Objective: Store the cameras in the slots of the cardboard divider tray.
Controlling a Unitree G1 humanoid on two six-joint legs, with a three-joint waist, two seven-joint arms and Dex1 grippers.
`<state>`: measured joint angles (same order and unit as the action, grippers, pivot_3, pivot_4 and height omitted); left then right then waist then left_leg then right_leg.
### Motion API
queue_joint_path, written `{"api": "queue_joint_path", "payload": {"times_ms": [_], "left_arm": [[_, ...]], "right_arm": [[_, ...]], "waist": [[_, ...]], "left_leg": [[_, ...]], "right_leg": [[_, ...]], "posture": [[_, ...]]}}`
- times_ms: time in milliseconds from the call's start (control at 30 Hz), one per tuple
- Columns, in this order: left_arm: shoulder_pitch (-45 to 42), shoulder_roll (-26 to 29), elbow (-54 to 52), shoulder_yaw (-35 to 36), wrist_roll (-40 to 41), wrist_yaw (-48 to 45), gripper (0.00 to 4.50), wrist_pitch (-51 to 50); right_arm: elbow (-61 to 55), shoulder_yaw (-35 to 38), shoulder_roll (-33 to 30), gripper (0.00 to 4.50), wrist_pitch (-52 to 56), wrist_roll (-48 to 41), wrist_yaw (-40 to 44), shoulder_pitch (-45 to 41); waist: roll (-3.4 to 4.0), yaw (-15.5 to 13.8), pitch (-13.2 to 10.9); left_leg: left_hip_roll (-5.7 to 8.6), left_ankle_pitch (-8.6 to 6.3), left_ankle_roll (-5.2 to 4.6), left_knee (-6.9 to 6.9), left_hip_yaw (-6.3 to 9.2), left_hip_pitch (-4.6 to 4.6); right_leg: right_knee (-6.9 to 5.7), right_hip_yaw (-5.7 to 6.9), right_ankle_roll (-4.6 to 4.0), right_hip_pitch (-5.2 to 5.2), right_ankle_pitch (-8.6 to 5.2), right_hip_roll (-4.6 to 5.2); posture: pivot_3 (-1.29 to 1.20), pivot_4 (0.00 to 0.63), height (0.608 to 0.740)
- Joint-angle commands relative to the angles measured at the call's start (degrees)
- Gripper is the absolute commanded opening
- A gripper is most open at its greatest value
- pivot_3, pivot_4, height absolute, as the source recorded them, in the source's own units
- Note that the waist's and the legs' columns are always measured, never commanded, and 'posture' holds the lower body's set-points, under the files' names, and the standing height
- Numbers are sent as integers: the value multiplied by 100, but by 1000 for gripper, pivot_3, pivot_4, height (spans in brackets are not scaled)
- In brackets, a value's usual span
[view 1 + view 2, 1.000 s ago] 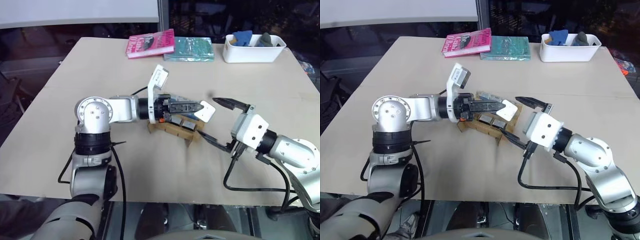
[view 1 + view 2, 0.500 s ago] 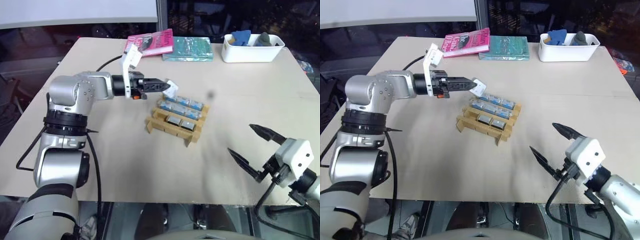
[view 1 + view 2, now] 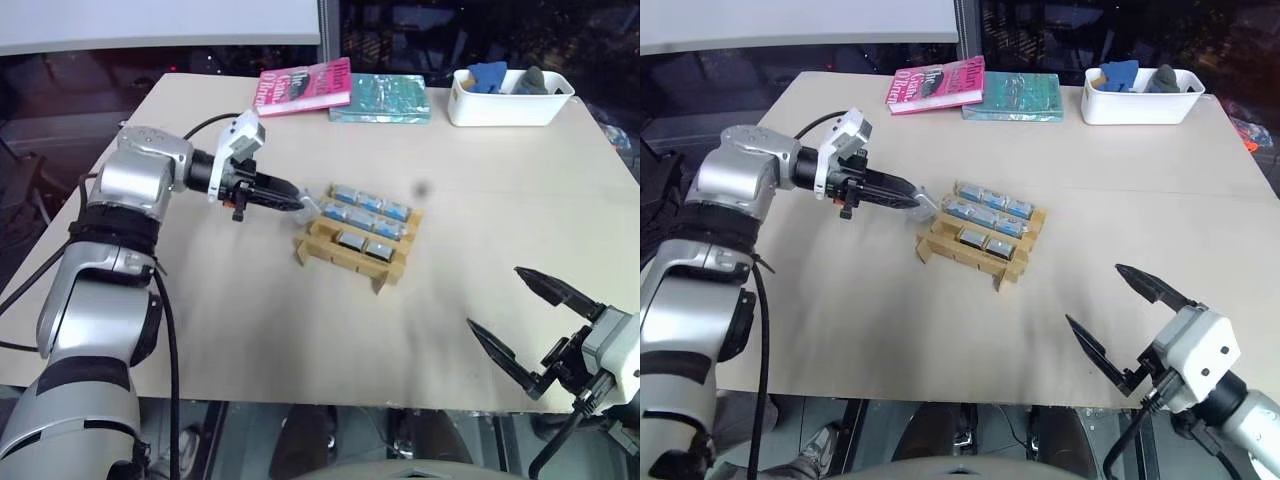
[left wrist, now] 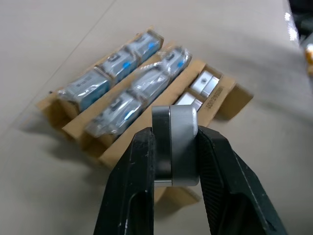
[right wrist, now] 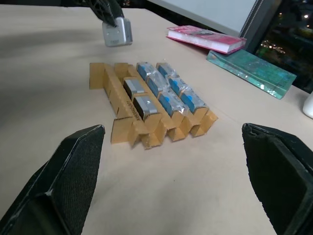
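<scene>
Left claw (image 4: 173, 147) clamped on one silver-grey camera (image 4: 175, 144), held above the desk (image 3: 300, 330) just off the left end of the cardboard divider tray (image 3: 355, 262). Tray sits mid-desk, long axis running across from the claw's side toward the right. Far rows carry wrapped cameras (image 3: 370, 205); near row has two bare cameras (image 3: 364, 245), with an empty slot at its left end, the end nearest the held camera. Judgement: the coming move is a short carry rightward and down into that slot. Right claw (image 3: 1118, 322) spread wide, empty, near the desk's front edge, well apart from the tray; left arm is nearer.
</scene>
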<state>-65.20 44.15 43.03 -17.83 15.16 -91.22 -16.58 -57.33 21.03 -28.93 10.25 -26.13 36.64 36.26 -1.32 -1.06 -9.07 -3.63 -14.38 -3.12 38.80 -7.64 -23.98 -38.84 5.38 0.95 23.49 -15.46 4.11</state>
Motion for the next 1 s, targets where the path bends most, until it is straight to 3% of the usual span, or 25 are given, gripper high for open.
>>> {"api": "queue_joint_path", "payload": {"times_ms": [33,233,567,733,1000], "left_arm": [[-367,-212,628,-230,-193,-128,680,1577],[-629,-516,1258,-598,-79,-128,680,2240],[-754,-556,1789,-1441,-259,-128,680,3371],[-845,-691,2052,-1523,-405,-128,680,3631],[-903,-773,2293,-1382,-632,-128,680,3732]], "right_arm": [[-266,-215,91,4477,-267,296,-149,282],[-267,-634,96,4477,-639,571,-470,537],[-267,-874,-61,4477,-1244,467,-558,877],[-267,-909,-555,4477,-781,-92,-532,242],[258,-1013,-1067,4477,698,-1349,-772,-1588]], "waist": [[-2,5,1],[-7,45,-2],[-12,40,0],[-14,49,0],[-20,48,-2]], "left_leg": [[0,-2,-3,1,0,-1],[-4,-3,-6,4,-3,-1],[-9,-5,-8,8,-2,-1],[-10,-6,-10,14,-3,-1],[-6,-12,-20,24,6,-5]], "right_leg": [[1,0,0,0,0,1],[-1,-5,2,3,-1,-3],[-2,-6,2,5,-1,-2],[-3,-6,3,5,-1,-5],[-6,-4,-20,3,12,-7]], "posture": [[0,150,740],[0,150,740],[0,150,740],[0,150,740],[0,150,740]]}}
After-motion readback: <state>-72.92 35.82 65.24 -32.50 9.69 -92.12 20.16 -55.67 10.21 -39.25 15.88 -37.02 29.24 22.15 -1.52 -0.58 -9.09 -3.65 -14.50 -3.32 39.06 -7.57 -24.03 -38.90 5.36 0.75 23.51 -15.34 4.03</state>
